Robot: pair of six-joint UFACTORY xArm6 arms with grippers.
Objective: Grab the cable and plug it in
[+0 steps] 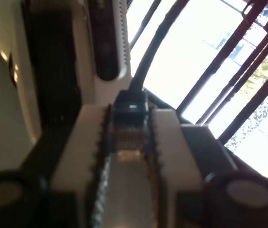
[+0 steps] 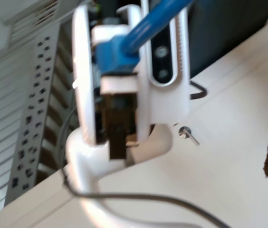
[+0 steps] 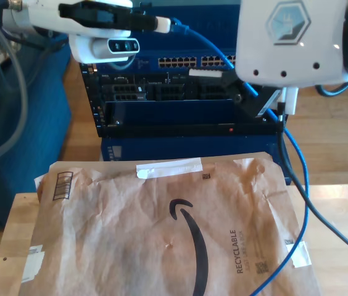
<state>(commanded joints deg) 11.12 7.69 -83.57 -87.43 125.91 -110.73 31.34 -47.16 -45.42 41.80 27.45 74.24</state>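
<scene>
My first hand (image 1: pixel 130 137) pinches the cable (image 3: pixel 206 44) plug, cable running back past the wrist; in the exterior view its long axis slopes from upper left down toward the rack (image 3: pixel 180 92). Second hand (image 2: pixel 117 142) state: open and empty

A paper mailer (image 3: pixel 168 234) lies flat on the wooden table (image 3: pixel 13 240), nearest the exterior view's camera. Behind it stands a rack of network equipment (image 3: pixel 180 98). The cable (image 3: pixel 297 160) runs from the rack's upper front down the exterior view's right, crossing the mailer's right corner.
</scene>
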